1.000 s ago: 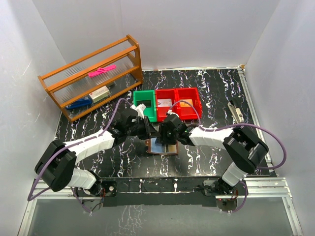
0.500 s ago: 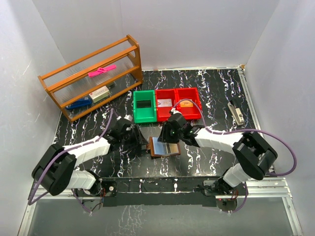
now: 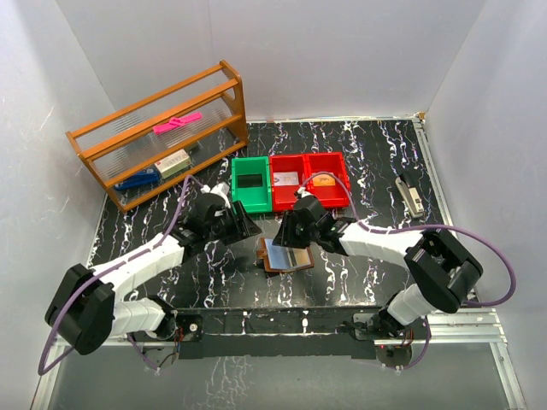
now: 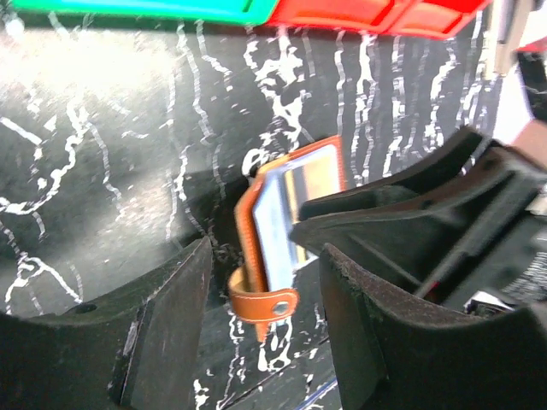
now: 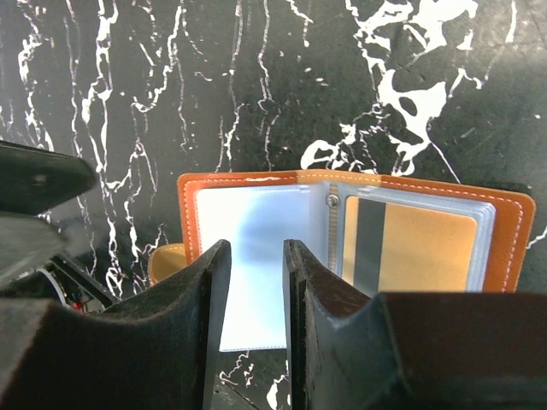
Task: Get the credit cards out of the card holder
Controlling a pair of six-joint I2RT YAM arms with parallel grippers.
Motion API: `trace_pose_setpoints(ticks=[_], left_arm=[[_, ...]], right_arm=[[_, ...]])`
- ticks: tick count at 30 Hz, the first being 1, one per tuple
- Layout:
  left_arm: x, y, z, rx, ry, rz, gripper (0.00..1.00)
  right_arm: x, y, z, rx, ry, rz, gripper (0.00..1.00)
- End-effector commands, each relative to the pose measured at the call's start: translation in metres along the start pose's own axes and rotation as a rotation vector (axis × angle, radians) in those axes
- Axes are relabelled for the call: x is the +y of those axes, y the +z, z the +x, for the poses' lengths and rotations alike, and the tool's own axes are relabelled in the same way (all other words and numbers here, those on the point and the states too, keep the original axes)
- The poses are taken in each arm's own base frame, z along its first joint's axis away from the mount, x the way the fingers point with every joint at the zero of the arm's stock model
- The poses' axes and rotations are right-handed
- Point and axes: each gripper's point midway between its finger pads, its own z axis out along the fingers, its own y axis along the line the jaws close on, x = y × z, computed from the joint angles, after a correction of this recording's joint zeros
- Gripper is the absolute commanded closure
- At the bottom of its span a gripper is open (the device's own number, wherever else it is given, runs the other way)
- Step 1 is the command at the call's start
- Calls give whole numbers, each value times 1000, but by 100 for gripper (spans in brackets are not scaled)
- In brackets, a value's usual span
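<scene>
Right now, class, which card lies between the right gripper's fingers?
No card, only the holder's pale blue plastic sleeve; the gold-orange card sits sleeved in the other half.

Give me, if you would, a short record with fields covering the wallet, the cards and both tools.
wallet: lies open on the table, between the two tools
gold card: in a clear pocket, dark stripe showing
pale blue sleeve: plastic, in the wallet's other half
right tool: over the pale blue sleeve, fingers a narrow gap apart
left tool: open, empty, beside the wallet
bins: green bin and two red bins, behind the wallet
</scene>
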Motion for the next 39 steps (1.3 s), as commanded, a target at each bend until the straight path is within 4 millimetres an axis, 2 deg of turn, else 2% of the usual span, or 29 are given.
trace_pose_setpoints(ticks=[1,3,6,9,11,14,20,23,25,31,33,39], left_arm=[[-31,-10,-7,25,50,101,48],[-40,-8,-3,65,51,128,49],[-54,-4,8,124,71,166,49],[-67,3,19,175,110,174,49],[-67,11,29,207,116,148,50],[-55,24,46,248,74,105,55],[-38,41,67,289,37,66,62],[-25,48,77,310,37,25,63],[-19,51,82,312,25,17,62],[0,56,85,294,27,-34,62],[1,58,86,300,33,-35,62],[3,62,84,297,33,-64,62]], right_arm=[[0,-9,-17,-82,12,20,71],[-6,-18,-31,-141,2,69,70],[-27,-33,-47,-191,12,163,69],[-45,-43,-52,-184,42,160,68],[-51,-48,-51,-175,56,122,68],[-48,-51,-42,-155,67,55,68],[-29,-50,-24,-82,49,-91,69],[-30,-45,-17,-48,37,-105,69],[-35,-40,-10,-19,25,-97,69],[-66,-21,7,57,11,16,73],[-64,-19,16,92,11,-3,79],[-73,-22,30,92,58,9,79]])
